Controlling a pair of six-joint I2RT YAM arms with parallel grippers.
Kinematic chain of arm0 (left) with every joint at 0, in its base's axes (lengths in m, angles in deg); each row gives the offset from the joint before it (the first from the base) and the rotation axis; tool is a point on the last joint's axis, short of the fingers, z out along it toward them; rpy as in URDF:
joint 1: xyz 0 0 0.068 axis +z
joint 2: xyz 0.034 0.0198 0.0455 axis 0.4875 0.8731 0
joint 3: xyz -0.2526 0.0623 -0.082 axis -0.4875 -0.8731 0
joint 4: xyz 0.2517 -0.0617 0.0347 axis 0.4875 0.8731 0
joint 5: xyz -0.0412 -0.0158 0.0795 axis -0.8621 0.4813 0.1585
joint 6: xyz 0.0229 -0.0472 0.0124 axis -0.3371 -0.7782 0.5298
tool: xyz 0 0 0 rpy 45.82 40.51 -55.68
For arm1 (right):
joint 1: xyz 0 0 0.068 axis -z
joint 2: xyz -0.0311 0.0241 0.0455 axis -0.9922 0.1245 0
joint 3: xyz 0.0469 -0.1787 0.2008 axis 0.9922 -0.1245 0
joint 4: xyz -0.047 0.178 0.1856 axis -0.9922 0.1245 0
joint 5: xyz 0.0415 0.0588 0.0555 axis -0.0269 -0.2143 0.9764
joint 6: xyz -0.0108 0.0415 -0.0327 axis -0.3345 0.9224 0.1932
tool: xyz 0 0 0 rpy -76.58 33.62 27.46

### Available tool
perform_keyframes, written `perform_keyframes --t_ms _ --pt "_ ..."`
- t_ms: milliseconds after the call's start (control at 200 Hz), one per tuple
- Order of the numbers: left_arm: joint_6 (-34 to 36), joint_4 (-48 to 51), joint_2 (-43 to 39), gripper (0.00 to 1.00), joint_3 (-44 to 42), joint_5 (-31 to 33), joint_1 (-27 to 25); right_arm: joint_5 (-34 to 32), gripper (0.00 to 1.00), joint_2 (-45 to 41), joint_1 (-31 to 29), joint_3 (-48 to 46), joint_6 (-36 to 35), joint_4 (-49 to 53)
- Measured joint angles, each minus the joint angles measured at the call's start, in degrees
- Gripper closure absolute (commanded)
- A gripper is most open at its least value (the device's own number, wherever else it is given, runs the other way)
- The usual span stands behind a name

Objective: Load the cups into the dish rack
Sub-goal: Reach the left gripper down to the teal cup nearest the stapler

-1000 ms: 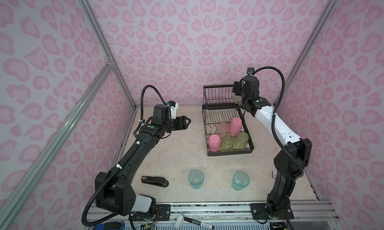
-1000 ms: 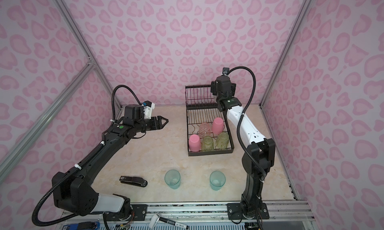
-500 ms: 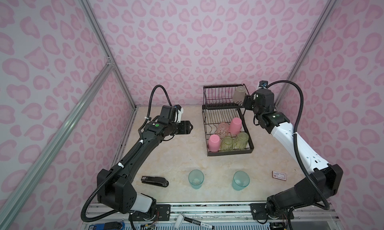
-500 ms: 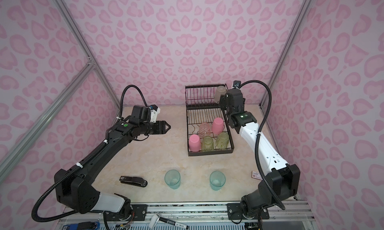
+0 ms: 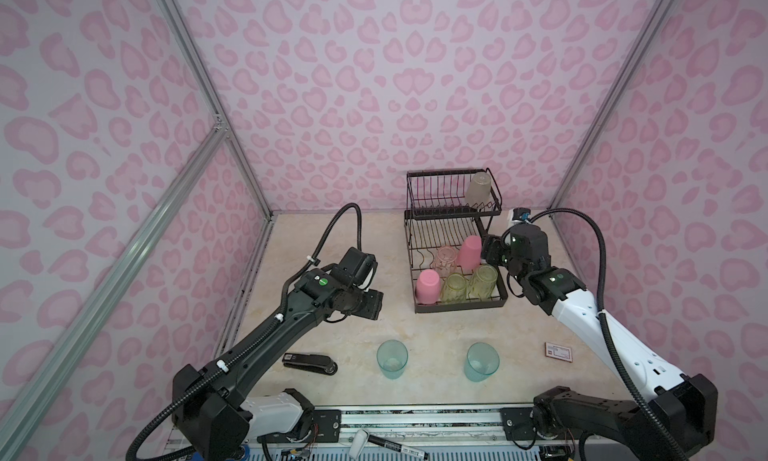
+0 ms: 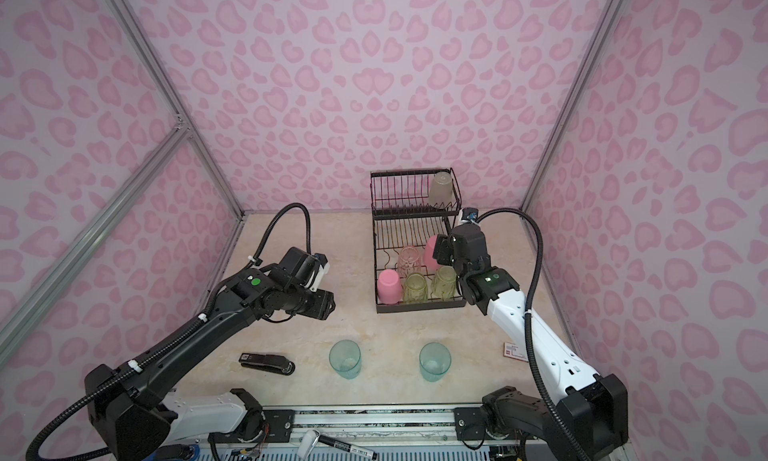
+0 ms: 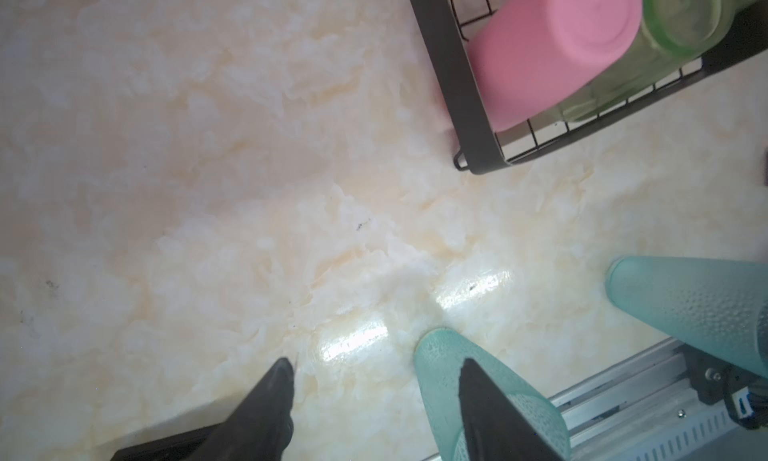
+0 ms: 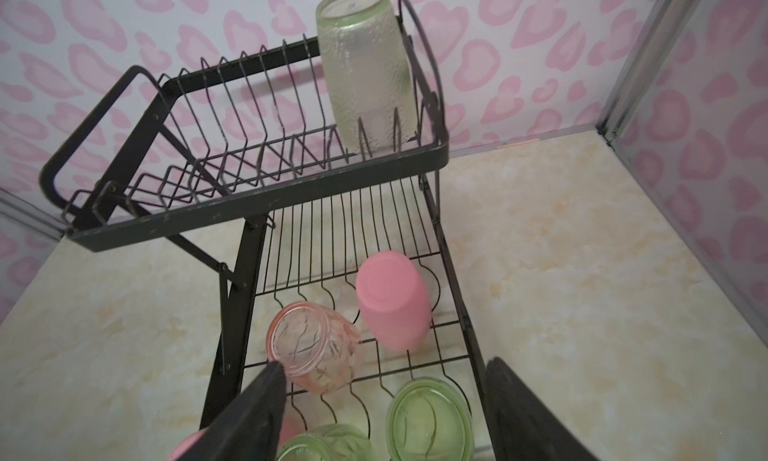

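Lower centre of both top views: teal cup A (image 5: pixel 392 358) and teal cup B (image 5: pixel 482 361) stand upright on the table (image 5: pixel 332 238), outside the rack. Left arm runs from lower left to mid-frame with the wrist bent downward. The left gripper (image 7: pixel 374 363) has its jaws spread and empty over bare table. Right arm rises from lower right. The right gripper (image 8: pixel 384 363) has its jaws spread and empty above the right side of the dish rack (image 5: pixel 461 307). Lower-tier cups (image 5: pixel 455 287): five, inverted. Upper tier, right end: yellow-green cup (image 5: pixel 478 190), inverted
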Motion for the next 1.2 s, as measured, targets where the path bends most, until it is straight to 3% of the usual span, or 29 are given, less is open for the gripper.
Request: perform_keyframes --t_ms 170,545,950,1045,1200 --pt "-1.6 0.9 -0.8 0.38 -3.8 1.1 -6.7 0.1 0.26 -0.8 -0.7 -1.9 0.5 -0.7" --pt "-3.4 0.7 -2.5 0.49 -7.9 1.4 -13.2 1.6 0.26 -0.9 -1.4 -2.7 1.0 -1.5" --pt "-1.7 -2.9 -0.7 0.63 -10.2 2.4 -14.6 2.6 0.26 -0.8 -1.5 -2.7 1.0 -3.2" --pt "-1.2 -4.1 0.0 0.71 -10.5 2.6 -14.6 2.6 0.26 -0.8 -1.5 -2.7 1.0 -3.4" --pt "-0.4 -5.7 0.3 0.74 -11.1 2.8 -14.8 2.6 0.26 -0.7 -1.5 -2.8 0.9 -3.6"
